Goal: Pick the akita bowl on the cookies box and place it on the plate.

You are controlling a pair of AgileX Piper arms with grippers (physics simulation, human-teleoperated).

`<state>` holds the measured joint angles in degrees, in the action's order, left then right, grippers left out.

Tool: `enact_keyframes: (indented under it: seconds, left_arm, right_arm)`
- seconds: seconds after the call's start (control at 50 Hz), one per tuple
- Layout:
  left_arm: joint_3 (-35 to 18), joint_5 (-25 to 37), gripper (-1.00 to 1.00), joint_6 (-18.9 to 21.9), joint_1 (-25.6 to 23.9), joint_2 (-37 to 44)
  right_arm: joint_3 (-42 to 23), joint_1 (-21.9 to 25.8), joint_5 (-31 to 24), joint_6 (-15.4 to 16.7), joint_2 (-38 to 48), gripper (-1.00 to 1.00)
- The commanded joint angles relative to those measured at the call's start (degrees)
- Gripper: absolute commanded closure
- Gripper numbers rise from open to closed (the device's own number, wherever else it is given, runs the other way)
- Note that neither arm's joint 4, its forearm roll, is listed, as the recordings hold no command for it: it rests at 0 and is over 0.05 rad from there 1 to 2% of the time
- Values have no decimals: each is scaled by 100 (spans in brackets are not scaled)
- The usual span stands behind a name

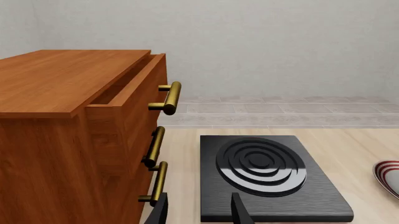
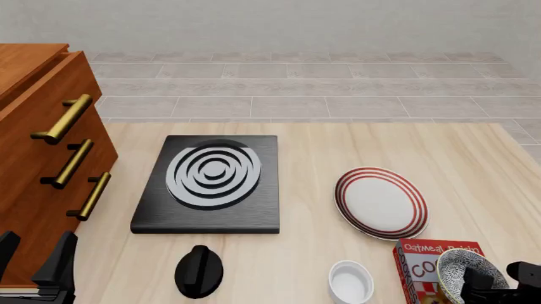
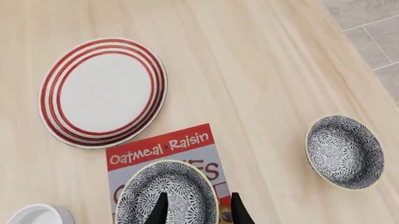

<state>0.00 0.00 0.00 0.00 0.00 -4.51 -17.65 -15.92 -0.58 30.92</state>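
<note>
The akita bowl (image 3: 167,193), speckled black and white, sits on the red cookies box (image 3: 163,145) near the table's front right; both also show in the front view as bowl (image 2: 460,269) and box (image 2: 420,256). My right gripper (image 3: 198,210) is open just above the bowl. One finger is over its inside and the other is outside its rim. The plate (image 3: 103,93) with red rings lies bare on the table beyond the box, plate (image 2: 381,201). My left gripper (image 2: 32,256) is open and holds nothing at the front left, beside the cabinet.
A second speckled bowl (image 3: 345,151) rests on the table to the right of the box. A white ramekin (image 2: 351,282) stands left of the box. A black stove (image 2: 211,183), a black knob-like object (image 2: 199,271) and a wooden drawer cabinet (image 2: 42,158) fill the left side.
</note>
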Motion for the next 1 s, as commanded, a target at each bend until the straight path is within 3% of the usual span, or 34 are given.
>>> enact_keyframes:
  seconds: [0.02,0.48,0.5,0.82,1.0]
  left_arm:
    - [0,0,-100,0,0,0]
    - [0,0,-100,0,0,0]
    - [0,0,-100,0,0,0]
    - [0,0,-100,0,0,0]
    - [0,0,-100,0,0,0]
  right_arm:
    - [56,-39,128,0,93,-100]
    - [134,30,253,-61,183,-100]
    - [134,30,253,-61,183,100]
    - [59,-85,202,-70,167,100]
    - [-281,33,-321,-73,-203,100]
